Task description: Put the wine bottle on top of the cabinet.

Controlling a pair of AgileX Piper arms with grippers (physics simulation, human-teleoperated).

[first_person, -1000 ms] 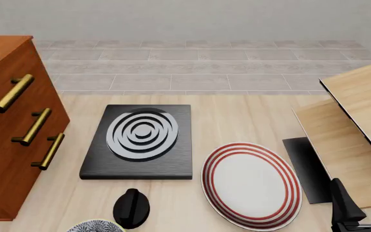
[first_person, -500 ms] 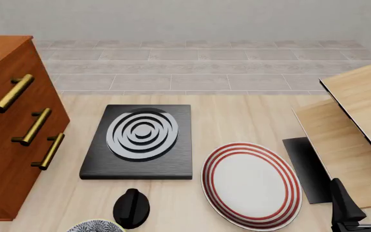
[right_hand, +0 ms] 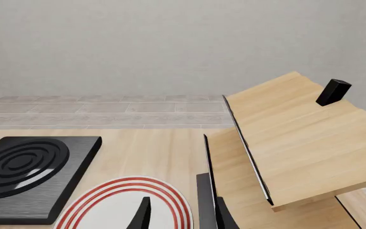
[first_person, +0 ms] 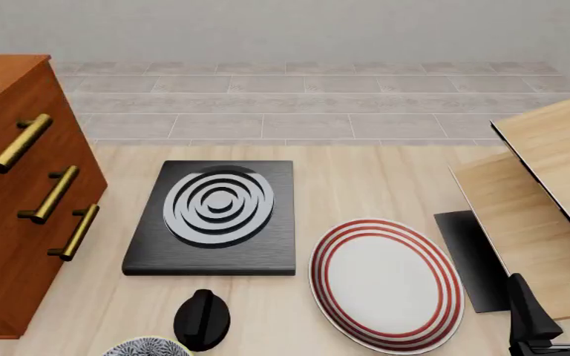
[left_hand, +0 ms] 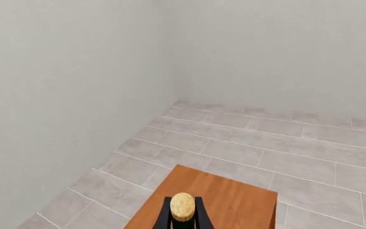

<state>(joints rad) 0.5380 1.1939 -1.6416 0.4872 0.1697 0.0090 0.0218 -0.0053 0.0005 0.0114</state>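
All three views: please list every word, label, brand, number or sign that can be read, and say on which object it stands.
None: no readable text shows in any view.
Wine bottle: only its cork top shows between the left gripper's fingers; no label visible.
Cabinet, striped plate, black burner slab: plain, no writing.

text: none legible | labels: none in view | brands: none | numbers: none | signs: none
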